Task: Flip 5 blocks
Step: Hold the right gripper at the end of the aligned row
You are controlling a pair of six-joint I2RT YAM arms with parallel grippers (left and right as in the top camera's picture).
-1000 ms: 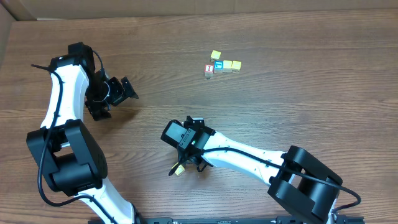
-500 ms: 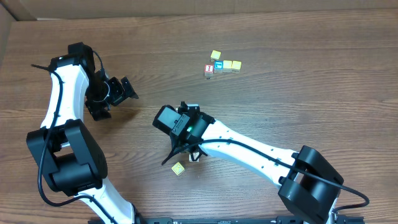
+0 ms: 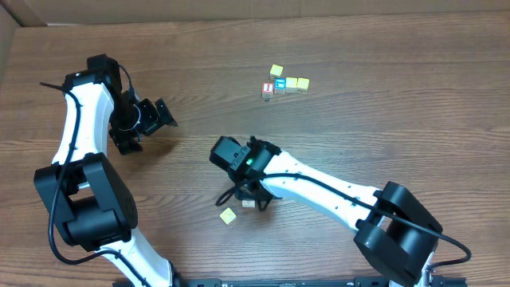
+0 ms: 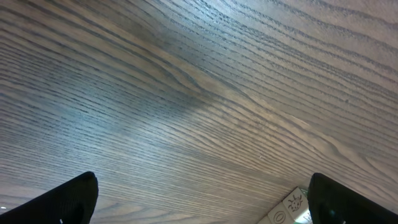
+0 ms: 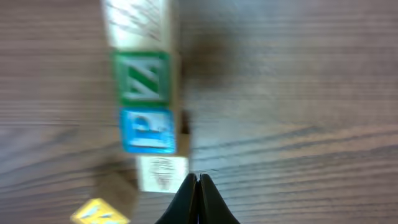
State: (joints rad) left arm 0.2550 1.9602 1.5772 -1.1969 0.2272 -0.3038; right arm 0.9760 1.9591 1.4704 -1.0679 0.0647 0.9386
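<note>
In the right wrist view, several blocks lie in a column on the table: a whitish block [image 5: 137, 22], a green-faced block [image 5: 141, 78], a blue-faced block [image 5: 147, 129] and a whitish block with a faint mark [image 5: 163, 173]. My right gripper [image 5: 198, 180] is shut and empty, its tips above the table just right of that last block. Overhead, the right gripper [image 3: 241, 195] covers most of this column; one pale block [image 3: 249, 203] shows beside it. My left gripper [image 3: 155, 115] hangs open at the far left, holding nothing [image 4: 205, 214].
A yellow cube [image 3: 229, 216] lies loose just left of the column, also as the yellow cube [image 5: 99, 213]. A far cluster holds a red cube [image 3: 268, 89], a blue cube [image 3: 280, 83] and yellow cubes [image 3: 297, 83]. Two pale picture cubes [image 4: 291, 204] sit by the left gripper's right finger.
The right gripper moved away from the yellow cube, which still lies on the table. It moved up and right to the column, and its jaws went from part open to shut. The left arm stayed still.
</note>
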